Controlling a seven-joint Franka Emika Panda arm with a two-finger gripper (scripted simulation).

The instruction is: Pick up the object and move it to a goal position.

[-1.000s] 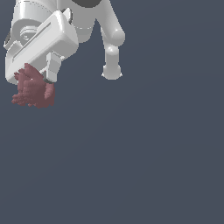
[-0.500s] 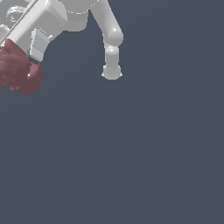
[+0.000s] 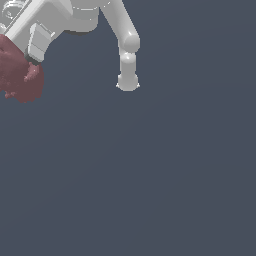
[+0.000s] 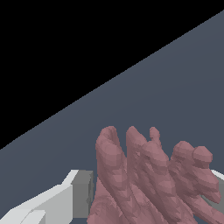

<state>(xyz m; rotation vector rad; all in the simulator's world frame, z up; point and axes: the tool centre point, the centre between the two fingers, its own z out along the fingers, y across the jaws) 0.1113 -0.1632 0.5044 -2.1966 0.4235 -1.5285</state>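
Note:
The object (image 3: 20,75) is a dull dark-red knobbly lump at the exterior view's upper left, partly cut off by the frame edge. My white gripper (image 3: 22,60) reaches down onto it from above and is shut on it, with one grey-tipped finger (image 3: 36,45) showing against its side. In the wrist view the object (image 4: 148,179) fills the space between a grey finger pad (image 4: 82,194) on one side and a sliver of the other finger (image 4: 217,192). The object hangs clear of the floor.
The arm's white base post (image 3: 128,75) stands on the flat dark blue-grey floor (image 3: 150,175) at the exterior view's upper middle. The wrist view shows the floor's edge (image 4: 113,78) against black.
The gripper has carried the object up and toward the exterior view's left, so it now sits partly out of the frame.

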